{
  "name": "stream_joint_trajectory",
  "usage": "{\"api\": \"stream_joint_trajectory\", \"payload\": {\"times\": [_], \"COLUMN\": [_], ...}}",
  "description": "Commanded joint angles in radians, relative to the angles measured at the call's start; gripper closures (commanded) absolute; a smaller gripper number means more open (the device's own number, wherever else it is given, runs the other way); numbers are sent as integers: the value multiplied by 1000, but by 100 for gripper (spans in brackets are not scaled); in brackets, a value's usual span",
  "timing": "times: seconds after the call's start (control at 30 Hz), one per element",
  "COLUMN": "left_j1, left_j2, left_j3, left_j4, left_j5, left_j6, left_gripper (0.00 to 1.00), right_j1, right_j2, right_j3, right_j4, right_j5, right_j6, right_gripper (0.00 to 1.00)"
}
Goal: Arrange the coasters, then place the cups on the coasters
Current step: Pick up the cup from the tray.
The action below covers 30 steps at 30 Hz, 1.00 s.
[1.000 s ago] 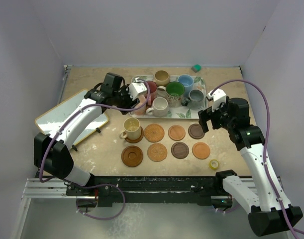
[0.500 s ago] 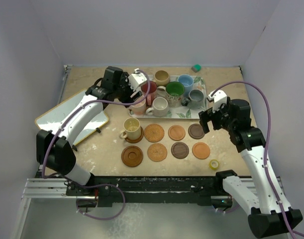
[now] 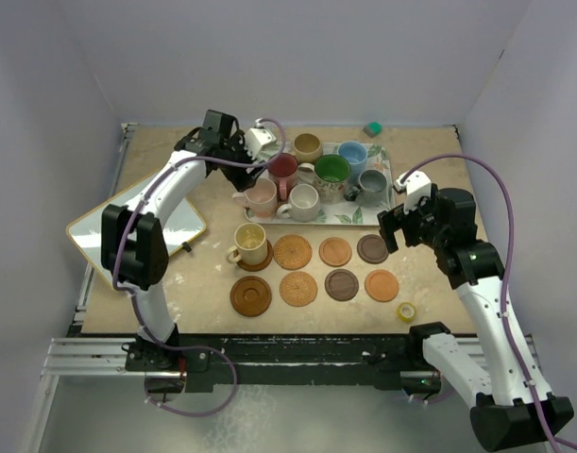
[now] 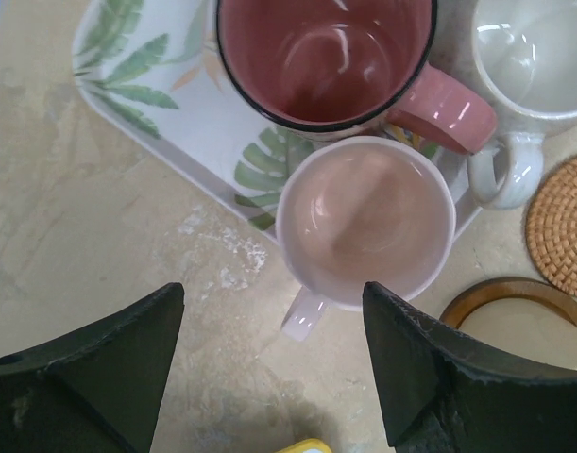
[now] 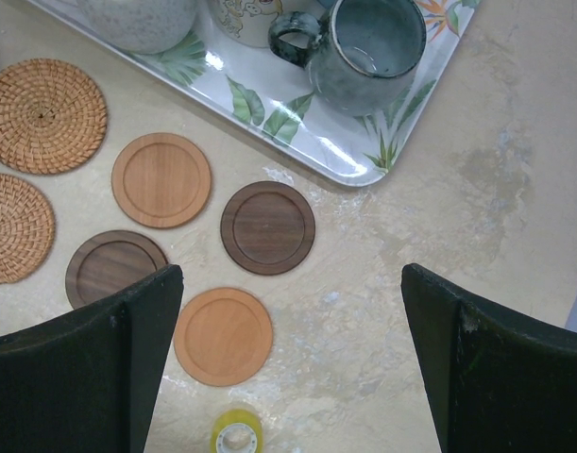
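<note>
Eight coasters lie in two rows of four, from the dark brown one point(image 3: 251, 295) to the orange one point(image 3: 381, 284). The yellow cup point(image 3: 250, 243) stands on the top-left coaster. The pink cup point(image 3: 262, 196) point(image 4: 365, 222) stands upright at the leaf-print tray's point(image 3: 349, 215) near-left corner, handle toward my left gripper point(image 3: 243, 160) point(image 4: 272, 311), which hangs open and empty just behind it. Dark red point(image 3: 283, 170), white point(image 3: 302, 201), tan point(image 3: 307, 146), green point(image 3: 331, 170), blue point(image 3: 352, 156) and grey point(image 3: 371, 181) point(image 5: 368, 47) cups stand on the tray. My right gripper point(image 3: 394, 226) point(image 5: 290, 311) hovers open above the right-hand coasters point(image 5: 267, 227).
A small yellow tape roll point(image 3: 406, 311) point(image 5: 236, 436) lies near the front right. A framed rectangular board point(image 3: 137, 222) lies at the left. A small green block point(image 3: 372, 128) sits at the back. Walls close in on three sides.
My left gripper has opened, let go of the pink cup and drawn back toward the back. The pink cup stays at the tray's corner. The right arm has barely moved.
</note>
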Motion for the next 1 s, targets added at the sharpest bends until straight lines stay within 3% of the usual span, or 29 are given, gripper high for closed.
{"api": "stream_joint_trajectory", "payload": {"times": [0.0, 0.27, 0.53, 0.97], "left_j1": [2, 2, 2, 3], "left_j2": [68, 219, 322, 354], "left_j3": [103, 241, 296, 308], "left_j4": [-99, -195, -217, -195], "left_j5": [120, 161, 153, 186], "left_j6": [77, 133, 147, 143], "left_gripper": [27, 31, 54, 58], "right_j1": [-3, -3, -3, -3], "right_j2": [1, 3, 13, 26], "right_j3": [2, -2, -3, -8], "right_j4": [31, 30, 31, 34], "right_j5": [15, 13, 17, 15], "right_j6": [-12, -15, -19, -20], "right_gripper": [0, 0, 0, 0]}}
